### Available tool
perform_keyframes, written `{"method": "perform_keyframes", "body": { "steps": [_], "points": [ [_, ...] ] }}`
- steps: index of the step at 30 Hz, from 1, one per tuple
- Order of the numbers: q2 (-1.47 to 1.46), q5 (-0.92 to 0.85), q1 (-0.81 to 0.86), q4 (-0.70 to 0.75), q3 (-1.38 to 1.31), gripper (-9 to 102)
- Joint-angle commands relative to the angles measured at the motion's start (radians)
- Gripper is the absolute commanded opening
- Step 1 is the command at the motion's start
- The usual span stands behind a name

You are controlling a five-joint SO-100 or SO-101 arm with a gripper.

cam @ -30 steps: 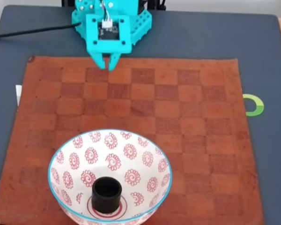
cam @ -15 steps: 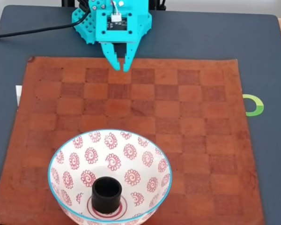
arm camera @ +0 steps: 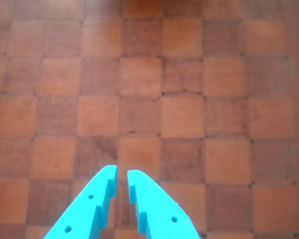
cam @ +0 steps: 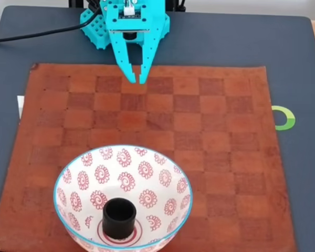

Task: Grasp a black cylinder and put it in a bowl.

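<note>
The black cylinder (cam: 119, 218) stands upright, hollow end up, at the centre of the bowl (cam: 147, 173), a white bowl with red flower motifs and a light blue rim at the near edge of the mat. My turquoise gripper (cam: 137, 80) hangs over the far edge of the mat, well away from the bowl. Its fingertips are almost together with nothing between them. In the wrist view the gripper (arm camera: 121, 175) enters from below, a narrow slit between its tips, above bare checkered squares.
A brown checkered leather mat (cam: 199, 131) covers most of the dark table (cam: 294, 63). A green and white ring mark (cam: 284, 117) lies on the table right of the mat. A black cable (cam: 31, 35) runs off at the far left.
The gripper has swung a little to the right and tilted further down over the mat's far edge. The cylinder and bowl have not moved.
</note>
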Motion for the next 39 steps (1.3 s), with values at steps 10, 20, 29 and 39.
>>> {"method": "perform_keyframes", "body": {
  "steps": [10, 20, 29, 39],
  "points": [
    [0.051, 0.005, -0.003, 0.003, 0.083, 0],
    [0.051, -0.006, -0.003, 0.003, 0.089, 0],
    [0.051, -0.006, -0.005, -0.005, 0.089, 0],
    [0.051, -0.008, -0.003, -0.014, 0.089, 0]
  ]
}}
